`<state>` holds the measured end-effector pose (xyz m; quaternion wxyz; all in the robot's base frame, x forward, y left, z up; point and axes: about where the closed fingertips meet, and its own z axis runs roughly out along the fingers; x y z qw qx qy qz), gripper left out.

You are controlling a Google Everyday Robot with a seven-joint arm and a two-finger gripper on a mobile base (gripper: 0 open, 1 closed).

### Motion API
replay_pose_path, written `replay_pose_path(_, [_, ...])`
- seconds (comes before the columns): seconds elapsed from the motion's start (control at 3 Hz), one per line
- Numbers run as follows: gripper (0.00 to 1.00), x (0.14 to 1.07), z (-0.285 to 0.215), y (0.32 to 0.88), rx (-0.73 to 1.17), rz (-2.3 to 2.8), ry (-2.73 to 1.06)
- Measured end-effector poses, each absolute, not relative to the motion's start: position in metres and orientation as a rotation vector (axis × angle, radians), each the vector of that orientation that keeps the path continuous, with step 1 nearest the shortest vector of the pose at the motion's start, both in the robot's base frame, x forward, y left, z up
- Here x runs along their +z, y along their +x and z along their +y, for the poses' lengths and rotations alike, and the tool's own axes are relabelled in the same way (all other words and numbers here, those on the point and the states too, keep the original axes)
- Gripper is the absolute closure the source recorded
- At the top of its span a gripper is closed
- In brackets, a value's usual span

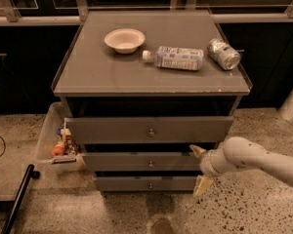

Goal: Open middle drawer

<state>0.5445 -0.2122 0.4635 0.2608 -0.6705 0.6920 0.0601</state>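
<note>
The middle drawer (136, 162) is a wide, shallow grey front with a small round metal knob (150, 164) at its centre, between a taller top front and a narrower bottom front. It stands slightly further out than the bottom front. My gripper (200, 168) is at the drawer's right end, to the right of the knob and apart from it. It is open and empty: one pale finger (197, 150) points up at the drawer's top right corner, the other (202, 184) hangs down beside the bottom drawer.
The top drawer (149, 129) is pulled out a little. On the cabinet top (88, 77) are a white bowl (124, 39), a lying plastic bottle (176, 58) and a lying can (223, 53). A clear bin (51, 140) with snacks stands at the left, and a black pole (17, 199) lies on the floor.
</note>
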Motion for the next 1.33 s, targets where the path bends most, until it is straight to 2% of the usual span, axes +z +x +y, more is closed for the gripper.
replay_pose_path(1.33, [0.0, 0.423, -0.199, 0.585, 0.326, 1.766, -1.795])
